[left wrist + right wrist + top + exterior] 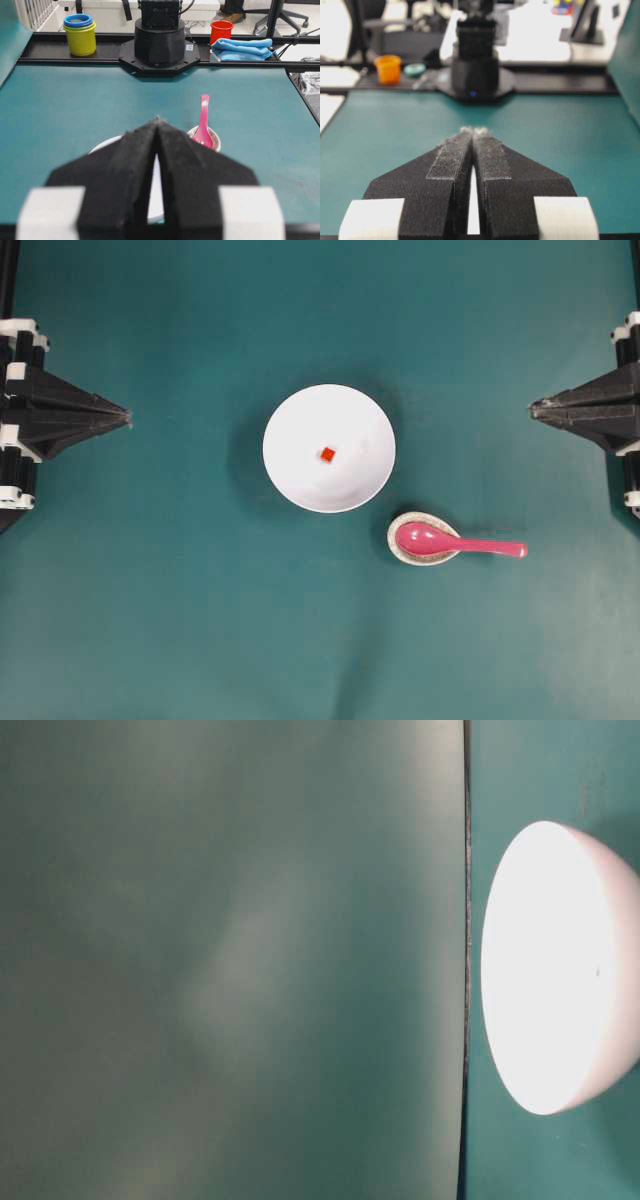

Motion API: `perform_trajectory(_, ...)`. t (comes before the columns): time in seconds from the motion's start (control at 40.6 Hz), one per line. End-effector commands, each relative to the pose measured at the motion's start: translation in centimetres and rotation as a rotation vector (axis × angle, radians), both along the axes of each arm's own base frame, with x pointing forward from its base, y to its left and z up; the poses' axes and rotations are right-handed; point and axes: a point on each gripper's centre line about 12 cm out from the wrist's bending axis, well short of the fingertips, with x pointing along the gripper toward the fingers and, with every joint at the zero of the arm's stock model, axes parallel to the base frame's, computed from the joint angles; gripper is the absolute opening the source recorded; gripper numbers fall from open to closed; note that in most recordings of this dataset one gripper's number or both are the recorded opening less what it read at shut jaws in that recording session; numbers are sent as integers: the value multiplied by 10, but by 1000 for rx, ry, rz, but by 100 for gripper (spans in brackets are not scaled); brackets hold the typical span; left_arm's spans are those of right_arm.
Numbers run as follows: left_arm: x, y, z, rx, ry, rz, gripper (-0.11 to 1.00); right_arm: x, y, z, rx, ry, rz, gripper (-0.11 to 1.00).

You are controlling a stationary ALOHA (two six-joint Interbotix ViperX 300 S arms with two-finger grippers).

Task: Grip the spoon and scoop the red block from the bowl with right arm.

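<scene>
A white bowl [329, 448] sits mid-table with the tiny red block [327, 454] inside it. Just below and right of it, the pink spoon [450, 542] lies with its scoop in a small speckled dish [404, 552] and its handle pointing right. My right gripper [533, 409] is shut and empty at the right edge, well above the spoon handle. At the left edge my left gripper [128, 418] is also shut and empty. The left wrist view shows the spoon [203, 122] and bowl rim [106, 145] beyond my closed left gripper [158, 120]. The right wrist view shows my closed right gripper [473, 131].
The table is a teal mat [150, 620]. Beyond its far edge in the left wrist view stand the other arm's base [159, 42], stacked yellow cups [80, 34], a red cup [221, 31] and a blue cloth [242, 49]. The table-level view shows only the bowl [560, 970], turned sideways.
</scene>
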Motion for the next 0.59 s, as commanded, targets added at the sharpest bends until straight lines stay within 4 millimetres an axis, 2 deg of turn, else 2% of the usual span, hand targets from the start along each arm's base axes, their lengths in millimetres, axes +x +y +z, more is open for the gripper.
perform_trajectory(0.0, 3, -1, 7, 7, 6, -4, 0, 2, 1, 8, 14, -22, 3, 0)
perform_trajectory(0.049, 3, -1, 4, 3, 51, -3, 0, 2, 0, 10, 18, -31, 3, 0)
perform_trajectory(0.271, 3, -1, 9, 3, 46, -3, 0, 2, 0, 9, 26, -26, 2, 0)
perform_trajectory(0.567, 2, 0, 11, 1, 40, -2, 0, 7, -1, -2, 62, 21, -4, 1)
